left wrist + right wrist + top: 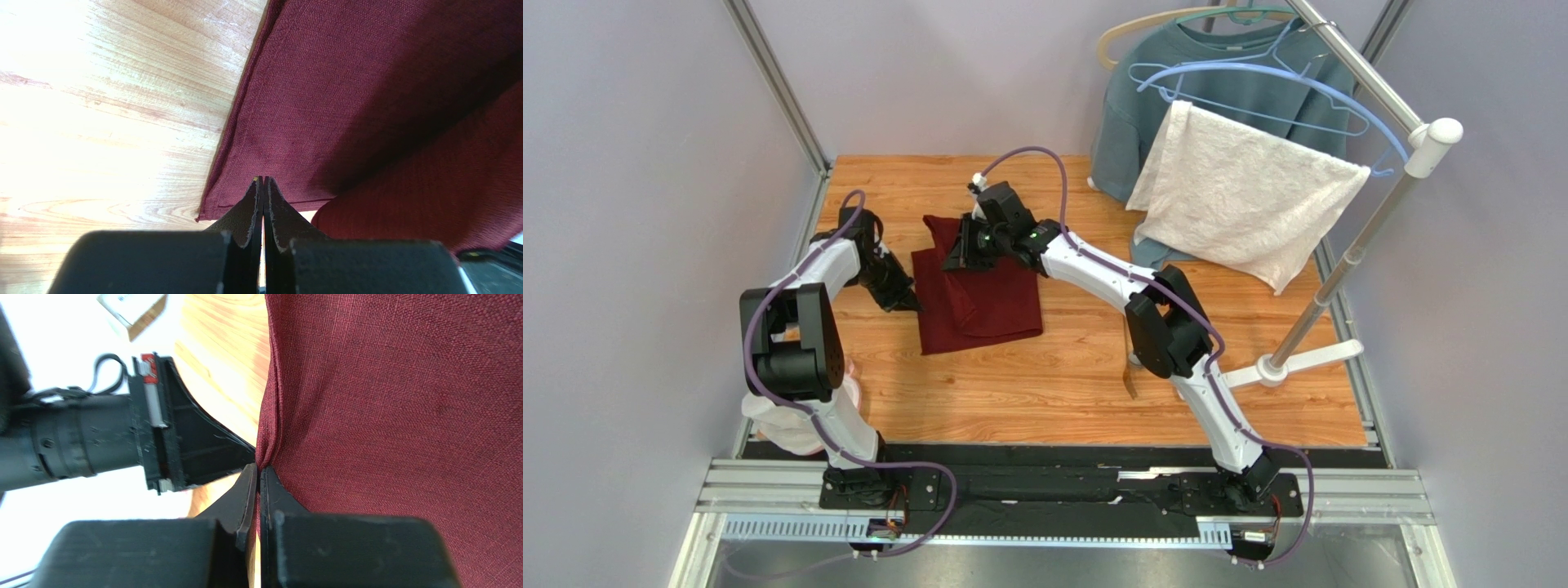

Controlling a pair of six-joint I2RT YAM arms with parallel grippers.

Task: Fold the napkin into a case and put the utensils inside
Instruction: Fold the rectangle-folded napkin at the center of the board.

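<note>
The maroon napkin (979, 298) lies partly folded on the wooden table (1063, 380), left of centre. My right gripper (960, 259) is shut on its far left edge and holds a flap up; the cloth bunches at its tips (260, 468). At the left edge my left gripper (901, 298) is shut, its tips (263, 179) on the napkin's hem (270, 104) by a corner. The left fingers (202, 450) are lower than the right ones. One slim golden-brown utensil (1130, 377) lies half hidden under the right arm's elbow.
A white towel (1247, 202) and a grey-blue sweatshirt (1133, 116) hang from a rack at the back right, its pole (1357, 251) slanting down to a foot on the table. A pale object (787, 419) sits by the left arm's base. Grey walls close in both sides.
</note>
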